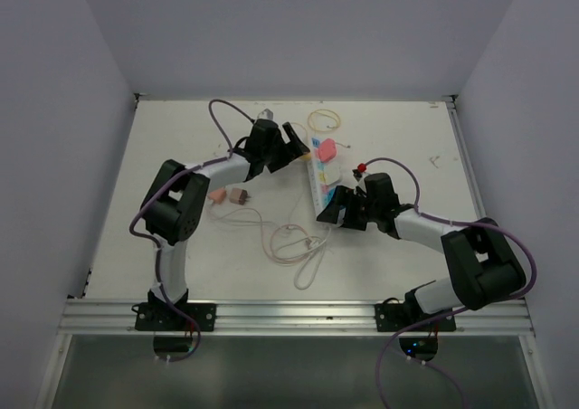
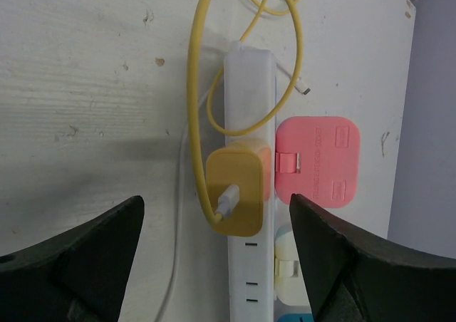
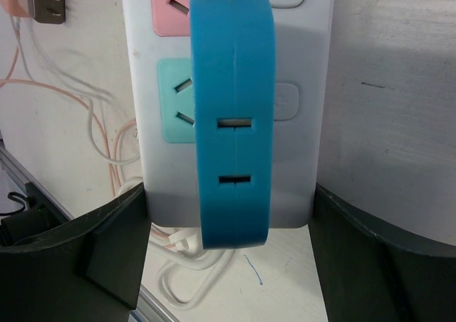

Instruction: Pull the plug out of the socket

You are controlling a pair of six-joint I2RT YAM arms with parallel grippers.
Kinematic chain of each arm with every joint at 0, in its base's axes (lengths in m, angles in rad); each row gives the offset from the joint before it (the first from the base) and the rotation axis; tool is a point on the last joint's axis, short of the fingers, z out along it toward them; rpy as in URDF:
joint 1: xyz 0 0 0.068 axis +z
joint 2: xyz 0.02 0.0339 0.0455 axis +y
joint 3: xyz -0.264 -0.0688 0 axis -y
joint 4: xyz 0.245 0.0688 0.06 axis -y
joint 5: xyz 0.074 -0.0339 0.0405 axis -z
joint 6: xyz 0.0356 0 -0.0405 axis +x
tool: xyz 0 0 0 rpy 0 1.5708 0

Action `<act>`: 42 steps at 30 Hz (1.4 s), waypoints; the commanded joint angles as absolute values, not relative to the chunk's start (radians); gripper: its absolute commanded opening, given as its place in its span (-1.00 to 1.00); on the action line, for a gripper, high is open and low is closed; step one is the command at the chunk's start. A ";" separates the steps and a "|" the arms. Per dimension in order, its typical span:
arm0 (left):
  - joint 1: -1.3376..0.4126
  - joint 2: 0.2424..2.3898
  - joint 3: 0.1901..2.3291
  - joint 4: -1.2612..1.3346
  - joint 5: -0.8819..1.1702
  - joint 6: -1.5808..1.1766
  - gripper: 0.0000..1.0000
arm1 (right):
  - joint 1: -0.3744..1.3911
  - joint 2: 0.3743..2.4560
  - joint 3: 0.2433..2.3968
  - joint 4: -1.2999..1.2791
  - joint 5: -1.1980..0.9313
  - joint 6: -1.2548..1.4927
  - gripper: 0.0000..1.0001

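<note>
The socket (image 1: 319, 190) is a long white power strip lying mid-table. In the left wrist view the socket (image 2: 249, 80) carries a yellow plug (image 2: 239, 194) with a yellow cable (image 2: 192, 87), beside an open pink flap (image 2: 317, 162). My left gripper (image 2: 216, 202) is open, with one finger on each side of the strip and just short of the plug. My right gripper (image 3: 229, 190) is shut on the strip's near end (image 3: 292, 158), and its fingers (image 3: 85, 251) press both sides. A blue slotted block (image 3: 231, 87) stands on the strip there.
Two loose plugs, one pink and one brown, lie left of the strip, with thin pink and white cords (image 1: 291, 243) looped towards the front. The yellow cable coils (image 1: 324, 119) lie at the back. A small red item (image 1: 362, 167) sits on my right arm. Walls close in on the left and right.
</note>
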State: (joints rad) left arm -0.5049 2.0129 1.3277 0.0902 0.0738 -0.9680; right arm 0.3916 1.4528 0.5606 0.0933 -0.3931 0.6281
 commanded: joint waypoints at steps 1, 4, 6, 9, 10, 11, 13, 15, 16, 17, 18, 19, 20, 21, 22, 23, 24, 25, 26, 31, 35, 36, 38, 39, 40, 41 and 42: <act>-0.506 2.046 1.387 0.161 0.060 -0.996 0.69 | 0.402 1.529 0.502 -0.098 -0.365 0.597 -1.00; -0.506 2.057 1.388 0.193 0.066 -1.009 0.58 | 0.402 1.542 0.503 -0.097 -0.367 0.597 -1.00; -0.506 2.062 1.390 0.216 0.064 -1.015 0.51 | 0.402 1.545 0.505 -0.095 -0.371 0.598 -1.00; -0.506 2.072 1.397 0.227 0.069 -1.023 0.41 | 0.402 1.555 0.506 -0.094 -0.373 0.597 -1.00; -0.506 2.074 1.397 0.229 0.071 -1.028 0.35 | 0.402 1.557 0.505 -0.092 -0.374 0.597 -1.00; -0.506 2.072 1.397 0.232 0.074 -1.032 0.31 | 0.400 1.563 0.508 -0.092 -0.373 0.597 -1.00; -0.506 2.074 1.390 0.239 0.078 -1.040 0.24 | 0.402 1.566 0.508 -0.092 -0.374 0.598 -1.00; -0.506 2.075 1.387 0.244 0.086 -1.049 0.15 | 0.402 1.569 0.508 -0.091 -0.371 0.600 -1.00; -0.506 2.074 1.382 0.247 0.087 -1.049 0.06 | 0.402 1.568 0.508 -0.091 -0.368 0.600 -1.00; -0.506 2.072 1.381 0.247 0.087 -1.052 0.01 | 0.403 1.569 0.506 -0.091 -0.368 0.601 -1.00; -0.506 2.071 1.378 0.247 0.084 -1.052 -0.05 | 0.402 1.568 0.506 -0.092 -0.367 0.601 -1.00; -0.506 2.069 1.371 0.247 0.083 -1.054 -0.21 | 0.402 1.568 0.508 -0.094 -0.361 0.603 -1.00; -0.506 2.068 1.370 0.245 0.078 -1.057 -0.29 | 0.402 1.566 0.506 -0.095 -0.357 0.606 -1.00; -0.506 2.063 1.368 0.241 0.074 -1.060 -0.38 | 0.402 1.568 0.505 -0.097 -0.356 0.606 -1.00; -0.506 2.060 1.364 0.241 0.074 -1.063 -0.52 | 0.402 1.568 0.508 -0.098 -0.353 0.606 -1.00; -0.506 2.060 1.361 0.242 0.072 -1.065 -0.58 | 0.400 1.569 0.508 -0.103 -0.348 0.609 -1.00; -0.506 2.057 1.359 0.241 0.071 -1.065 -0.66 | 0.402 1.569 0.509 -0.104 -0.345 0.609 -1.00; -0.506 2.056 1.355 0.241 0.069 -1.066 -0.78 | 0.402 1.574 0.506 -0.103 -0.344 0.612 -1.00; -0.506 2.052 1.351 0.241 0.068 -1.072 -0.85 | 0.402 1.575 0.508 -0.104 -0.339 0.614 -1.00; -0.506 2.017 1.289 0.299 0.049 -1.110 -1.00 | 0.400 1.589 0.505 -0.101 -0.334 0.626 -1.00; -0.505 1.980 1.246 0.356 0.025 -1.141 -1.00 | 0.399 1.595 0.503 -0.106 -0.322 0.637 -1.00; -0.503 1.970 1.243 0.353 0.017 -1.143 -1.00 | 0.397 1.595 0.502 -0.106 -0.321 0.638 -1.00; -0.499 1.957 1.236 0.356 0.015 -1.147 -1.00 | 0.393 1.595 0.499 -0.106 -0.318 0.643 -1.00; -0.497 1.945 1.233 0.357 0.015 -1.152 -1.00 | 0.390 1.597 0.497 -0.109 -0.314 0.643 -1.00; -0.491 1.939 1.224 0.359 0.017 -1.155 -1.00 | 0.388 1.597 0.495 -0.107 -0.310 0.647 -1.00; -0.486 1.931 1.220 0.365 0.015 -1.164 -1.00 | 0.385 1.597 0.491 -0.109 -0.307 0.650 -1.00; -0.483 1.918 1.204 0.371 0.012 -1.167 -1.00 | 0.379 1.595 0.491 -0.107 -0.305 0.652 -1.00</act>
